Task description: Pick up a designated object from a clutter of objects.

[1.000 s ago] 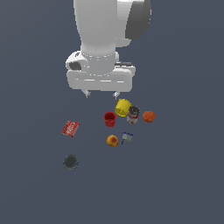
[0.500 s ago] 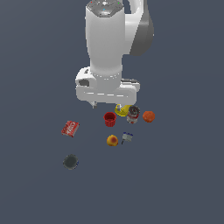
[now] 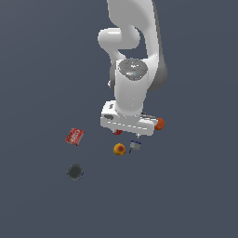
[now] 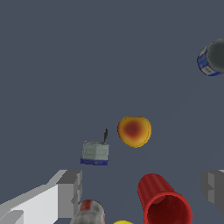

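A white simulated Panda arm hangs over a scatter of small items on a dark grey bench, its fingers (image 4: 142,188) spread wide apart with nothing between them, one grey fingertip showing at each side of the wrist view. The designated piece, a tiny angular block in blue, white and grey (image 3: 135,145), sits just beside a yellow-and-red ball (image 3: 119,149), on the side toward the exterior view's right, the two apart but close. In the wrist view the same block (image 4: 95,153) shows a pale grey-white face above a thin blue band at its base, with a thin dark sliver just beside it whose nature cannot be told.

A ribbed red cup (image 4: 164,200) stands upright in the wrist view, near the fingers, and the hand hides most of the cluster from the exterior view. A flat red box (image 3: 74,136) and a can with a dark round top (image 3: 75,171) lie well apart, toward the exterior view's left.

The block looks rigid, light and hard-edged, likely easy to nudge or tip. Its flat opposing side faces seem the sensible place to close on, low on the body, with the fingers lined up so neither sweeps the ball next door; a slightly off-centre pinch could squirt so small a piece out sideways.
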Robot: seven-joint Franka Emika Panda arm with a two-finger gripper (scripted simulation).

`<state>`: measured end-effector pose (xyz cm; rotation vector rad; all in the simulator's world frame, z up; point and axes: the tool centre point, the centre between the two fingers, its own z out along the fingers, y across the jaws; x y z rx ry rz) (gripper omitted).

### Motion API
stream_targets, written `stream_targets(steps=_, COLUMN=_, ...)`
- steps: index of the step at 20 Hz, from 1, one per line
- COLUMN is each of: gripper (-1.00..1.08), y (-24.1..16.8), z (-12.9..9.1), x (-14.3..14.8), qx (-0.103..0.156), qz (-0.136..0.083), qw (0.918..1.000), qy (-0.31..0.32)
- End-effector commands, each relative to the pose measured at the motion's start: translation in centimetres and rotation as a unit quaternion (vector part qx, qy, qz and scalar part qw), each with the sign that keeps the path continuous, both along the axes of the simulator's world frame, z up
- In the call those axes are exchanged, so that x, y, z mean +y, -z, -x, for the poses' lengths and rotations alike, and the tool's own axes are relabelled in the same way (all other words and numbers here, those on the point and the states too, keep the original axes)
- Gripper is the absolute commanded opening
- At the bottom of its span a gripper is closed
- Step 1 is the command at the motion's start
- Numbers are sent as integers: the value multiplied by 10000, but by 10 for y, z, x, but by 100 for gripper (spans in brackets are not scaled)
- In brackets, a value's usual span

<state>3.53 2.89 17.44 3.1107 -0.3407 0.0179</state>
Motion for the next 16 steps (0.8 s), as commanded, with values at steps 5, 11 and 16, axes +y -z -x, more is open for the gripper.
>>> stream_targets(steps=5, gripper=100, y=65, z=1, x=31, qx=23, qz=-39, qw=9993, qy=359)
stream_targets(steps=11, gripper=100, y=100, z=5, x=47, qx=40, qz=-62, qw=9984, qy=553)
stream_targets(steps=16, gripper=100, y=111, z=8, x=53, qx=46, qz=-70, qw=9981, qy=617)
